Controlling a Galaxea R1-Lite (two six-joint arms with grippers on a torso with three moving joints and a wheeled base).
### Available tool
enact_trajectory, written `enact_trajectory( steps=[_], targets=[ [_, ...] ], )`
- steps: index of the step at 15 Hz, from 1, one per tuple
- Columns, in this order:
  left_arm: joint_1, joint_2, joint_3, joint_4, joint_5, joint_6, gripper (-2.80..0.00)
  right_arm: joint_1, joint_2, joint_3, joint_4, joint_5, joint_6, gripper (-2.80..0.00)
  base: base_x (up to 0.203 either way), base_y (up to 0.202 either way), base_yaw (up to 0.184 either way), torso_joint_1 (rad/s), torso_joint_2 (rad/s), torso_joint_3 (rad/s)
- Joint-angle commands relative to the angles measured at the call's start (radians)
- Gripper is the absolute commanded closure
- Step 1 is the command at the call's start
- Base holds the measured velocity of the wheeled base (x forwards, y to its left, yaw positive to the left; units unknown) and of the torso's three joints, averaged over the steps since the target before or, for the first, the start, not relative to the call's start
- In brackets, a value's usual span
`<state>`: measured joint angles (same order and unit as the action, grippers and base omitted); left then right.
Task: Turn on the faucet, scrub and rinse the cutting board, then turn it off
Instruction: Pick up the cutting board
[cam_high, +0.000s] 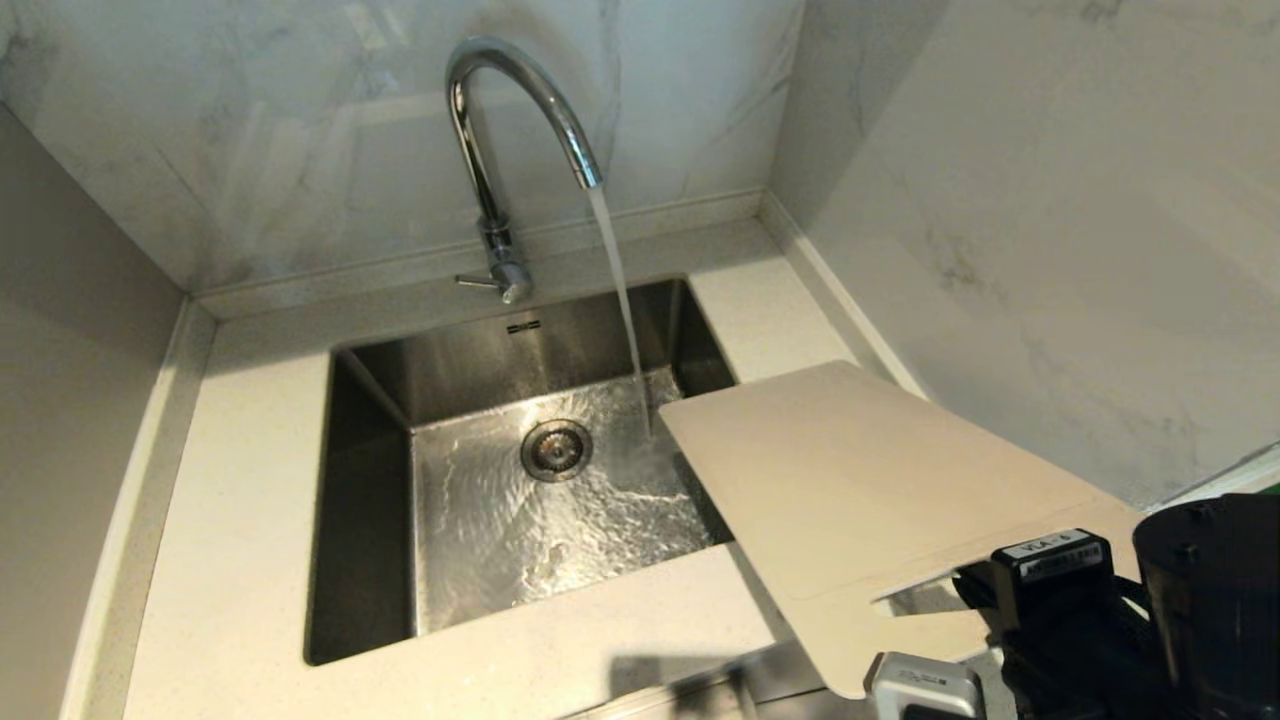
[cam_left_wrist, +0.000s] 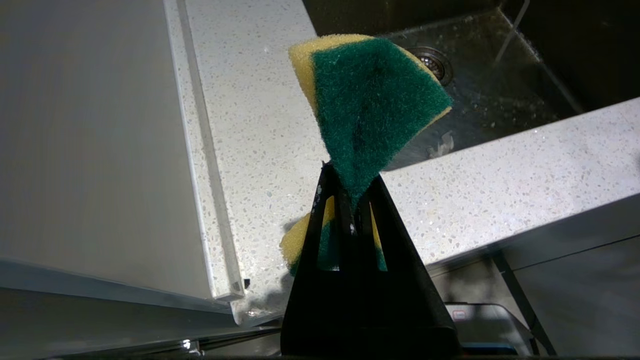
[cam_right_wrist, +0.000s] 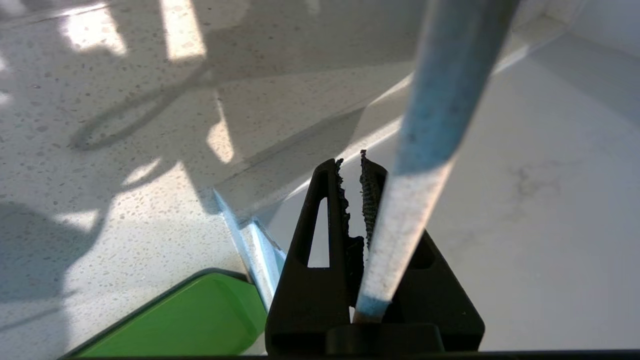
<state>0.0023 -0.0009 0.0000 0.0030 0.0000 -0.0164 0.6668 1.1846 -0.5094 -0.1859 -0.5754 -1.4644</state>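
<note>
Over the right rim of the sink (cam_high: 380, 640), the cutting board (cam_high: 860, 480) is held tilted, its far corner poking out above the basin just beside the falling water, its slot-handle end back at the worktop's front right corner. The faucet (cam_high: 500, 150) stands at the back edge, already running onto the steel floor near the drain.

The right gripper (cam_right_wrist: 352, 175) has its fingers clamped on the board's thin edge by the handle. The left gripper (cam_left_wrist: 352, 200) is shut tight on a yellow-and-green sponge (cam_left_wrist: 370, 100), hanging off the front left of the worktop, near the sink.

My worry is that narrow pinch: a big wet board held at one edge could pivot or slip once the sponge pushes on it. The stream also misses the board, so scrubbing now would be dry.
</note>
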Motion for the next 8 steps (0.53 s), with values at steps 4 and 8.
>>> enact_trajectory(
  steps=[4,8],
  targets=[
    [0.001,-0.001,0.003,0.0,0.0,0.0,0.0,0.0,-0.039,-0.028,0.0,0.003,-0.01,0.0,0.0,0.0,0.0,0.0,0.0,0.0],
    [0.0,0.0,0.003,0.0,0.0,0.0,0.0,0.002,-0.045,-0.031,-0.001,0.043,-0.01,0.0,0.0,0.0,0.0,0.0,0.0,0.0]
  ],
)
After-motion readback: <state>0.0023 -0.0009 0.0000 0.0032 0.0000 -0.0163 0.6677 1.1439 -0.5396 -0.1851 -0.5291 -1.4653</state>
